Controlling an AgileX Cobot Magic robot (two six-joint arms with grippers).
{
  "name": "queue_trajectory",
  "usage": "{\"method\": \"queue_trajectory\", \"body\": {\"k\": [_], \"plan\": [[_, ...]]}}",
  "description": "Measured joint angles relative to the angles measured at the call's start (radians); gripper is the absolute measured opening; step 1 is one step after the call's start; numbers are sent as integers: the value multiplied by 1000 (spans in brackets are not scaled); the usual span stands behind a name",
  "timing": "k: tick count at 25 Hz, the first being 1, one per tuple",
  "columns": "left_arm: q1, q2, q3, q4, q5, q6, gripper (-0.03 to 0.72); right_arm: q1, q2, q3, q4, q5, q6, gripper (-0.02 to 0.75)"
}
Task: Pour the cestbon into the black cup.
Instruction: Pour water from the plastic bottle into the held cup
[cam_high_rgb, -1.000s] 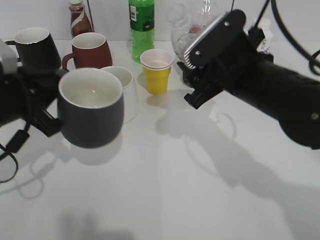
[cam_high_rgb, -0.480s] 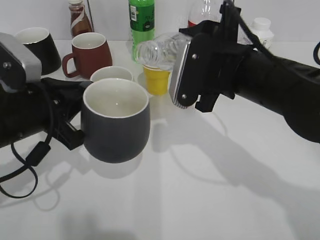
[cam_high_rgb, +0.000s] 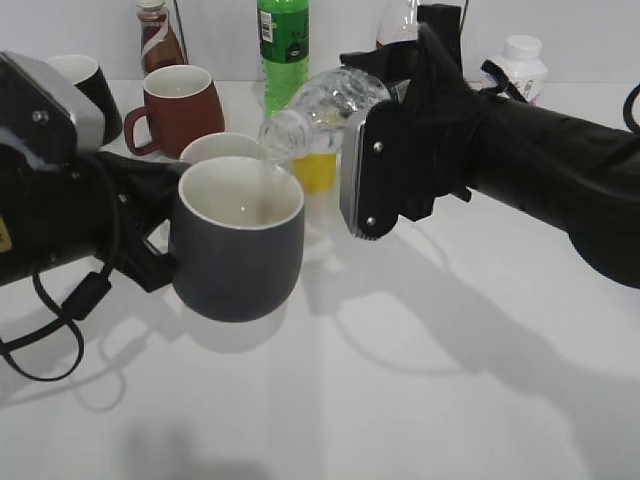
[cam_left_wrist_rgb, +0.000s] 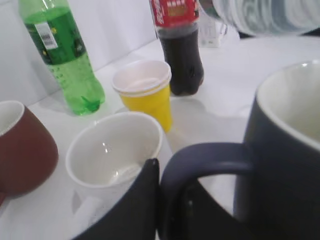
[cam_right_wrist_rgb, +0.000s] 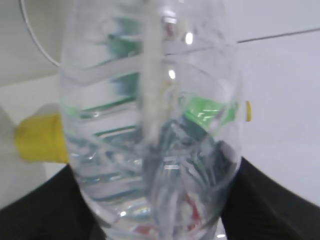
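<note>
White tabletop and a pale back wall frame a pour in progress. The cestbon (cam_high_rgb: 322, 100) lies tilted nearly flat in the right gripper (cam_high_rgb: 395, 150), whose fingers are clamped on its body; its open mouth points away from that gripper, down toward the black cup (cam_high_rgb: 238, 255). A thin stream seems to run from the mouth into the cup, though it is faint. The left gripper (cam_left_wrist_rgb: 165, 200) is closed on the cup's loop handle and holds the cup off the table, just below and beside the bottle mouth.

The likely trouble is a miss: the mouth sits over the cup's far rim rather than its middle, so a small drift of either arm could send water down the outer wall or onto the table. Tipping further could also make the flow surge.

Water still shows inside the bottle in the right wrist view. The cup's white inside looks mostly empty. Beyond the left gripper stand a white cup (cam_left_wrist_rgb: 115, 155) that looks empty, a yellow cup (cam_left_wrist_rgb: 144, 90), a maroon mug (cam_left_wrist_rgb: 22, 145), a green soda bottle (cam_left_wrist_rgb: 62, 55) and a cola bottle (cam_left_wrist_rgb: 179, 50).
</note>
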Motion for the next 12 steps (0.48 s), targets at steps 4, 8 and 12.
{"method": "queue_trajectory", "body": {"k": [4, 8, 12], "plan": [[-24, 0, 0, 1, 41, -1, 41, 0, 0, 0, 0, -35, -82, 482], [-49, 0, 0, 5, 57, -1, 41, 0, 0, 0, 1, -88, -141, 482], [-51, 1, 0, 4, 58, -1, 41, 0, 0, 0, 11, -114, -197, 482]]}}
